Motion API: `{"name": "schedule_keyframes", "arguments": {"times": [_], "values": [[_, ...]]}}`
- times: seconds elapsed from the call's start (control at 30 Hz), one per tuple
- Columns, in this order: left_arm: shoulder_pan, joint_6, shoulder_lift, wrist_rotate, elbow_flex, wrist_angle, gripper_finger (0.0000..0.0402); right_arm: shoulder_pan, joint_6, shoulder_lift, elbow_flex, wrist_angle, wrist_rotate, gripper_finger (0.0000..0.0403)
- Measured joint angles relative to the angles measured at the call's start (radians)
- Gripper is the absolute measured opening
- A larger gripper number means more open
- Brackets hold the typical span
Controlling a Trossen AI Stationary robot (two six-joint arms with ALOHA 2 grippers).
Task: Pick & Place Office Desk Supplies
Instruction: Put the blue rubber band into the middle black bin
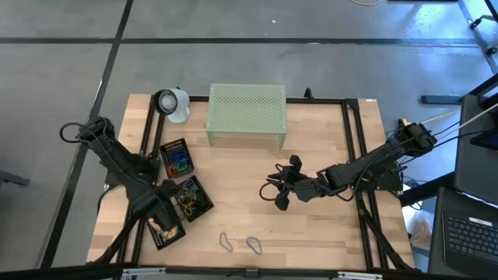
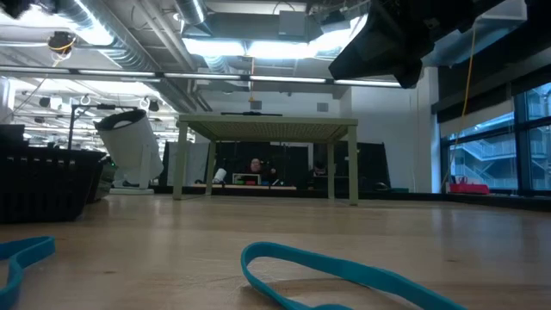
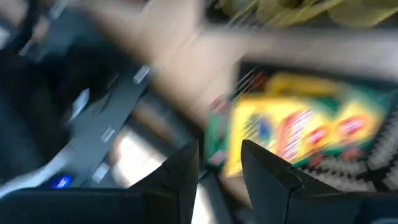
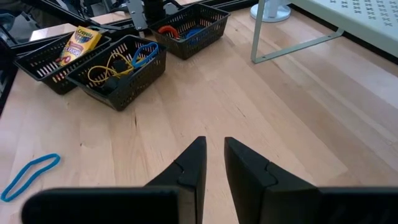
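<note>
The left gripper (image 1: 158,208) hangs over the left side of the table (image 1: 311,233), above the nearest of three black mesh trays (image 1: 166,231); its fingers (image 3: 267,174) stand a narrow gap apart with nothing between them, and a yellow crayon box (image 3: 305,130) lies in the tray just beyond the tips; in the right wrist view that same tray shows the crayon box (image 4: 79,42) on its own, the middle tray (image 4: 121,74) holds yellow and blue rubber bands (image 4: 124,62), and the far tray (image 4: 189,30) holds red and blue ones; two blue rubber bands (image 1: 239,244) lie loose on bare wood near the front edge, well apart from the trays; the right gripper (image 1: 282,187) hovers over open wood at the table's middle, its fingers (image 4: 193,163) close together, a slim gap between them, holding nothing and touching nothing; a pale-green perforated stand (image 1: 247,113) sits at the far edge, with clear wood between it and the right gripper.
</note>
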Motion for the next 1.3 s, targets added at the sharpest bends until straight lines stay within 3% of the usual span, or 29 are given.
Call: {"name": "schedule_keyframes", "arguments": {"times": [0.3, 0.4, 0.7, 0.97, 1.3], "values": [[0.068, 0.299, 0.002, -0.313, 0.0, 0.48, 0.012, 0.0, 0.003, 0.0, 0.0, 0.0, -0.001, 0.0061], [0.08, 0.434, 0.03, -0.36, 0.0, 0.656, 0.013, 0.0, 0.004, 0.0, 0.0, 0.0, -0.001, 0.0061], [0.12, 0.894, 0.222, -0.286, 0.0, 1.034, 0.0184, 0.001, 0.05, 0.0, 0.0, 0.0, -0.001, 0.0061], [0.124, 1.338, 0.388, -0.246, 0.0, 1.175, 0.0191, 0.001, 0.075, 0.013, 0.0, -0.001, -0.001, 0.0061], [0.126, 1.51, 0.508, -0.253, 0.003, 1.311, 0.0189, 0.0, 0.078, 0.102, 0.001, 0.005, -0.027, 0.0061]]}}
